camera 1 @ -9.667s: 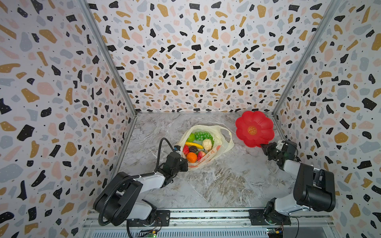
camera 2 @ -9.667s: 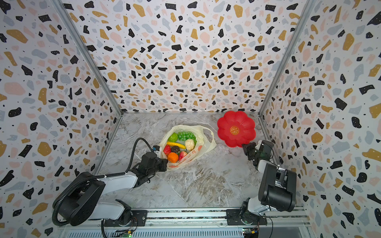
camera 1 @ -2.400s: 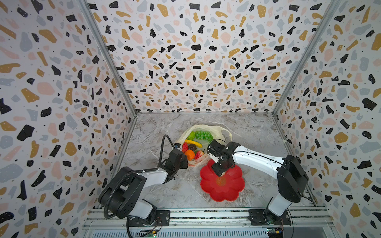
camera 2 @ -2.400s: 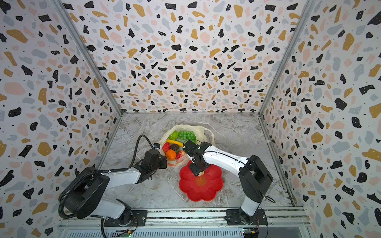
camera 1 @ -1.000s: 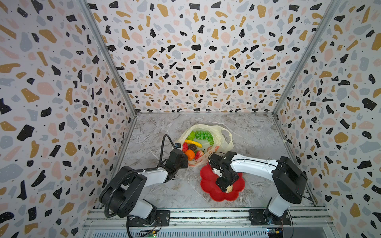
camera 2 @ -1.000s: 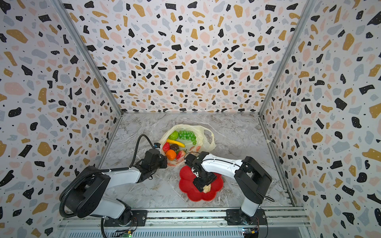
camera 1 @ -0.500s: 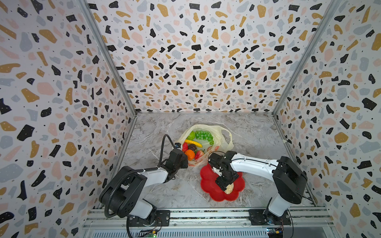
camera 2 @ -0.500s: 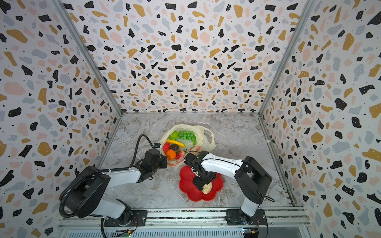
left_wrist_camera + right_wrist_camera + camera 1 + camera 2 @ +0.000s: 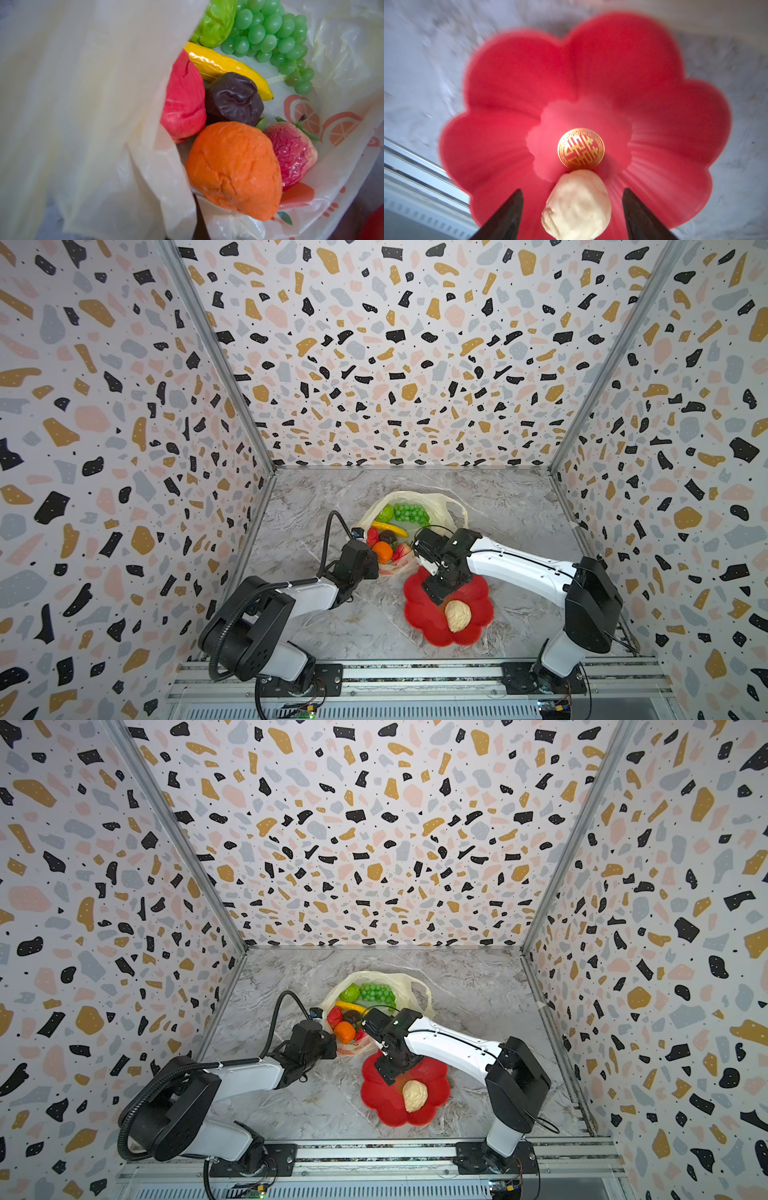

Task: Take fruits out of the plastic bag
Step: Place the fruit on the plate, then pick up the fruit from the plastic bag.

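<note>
While the left gripper (image 9: 365, 545) clamps the bag (image 9: 440, 506) rim and the right gripper (image 9: 572, 190) gapes over the dish (image 9: 612, 62), the orange (image 9: 234, 168) looks light and squashy: squeeze gently across its middle.

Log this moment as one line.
left gripper: shut on plastic bag; right gripper: open; cream knobbly fruit: in red dish; other fruits: bagged
</note>
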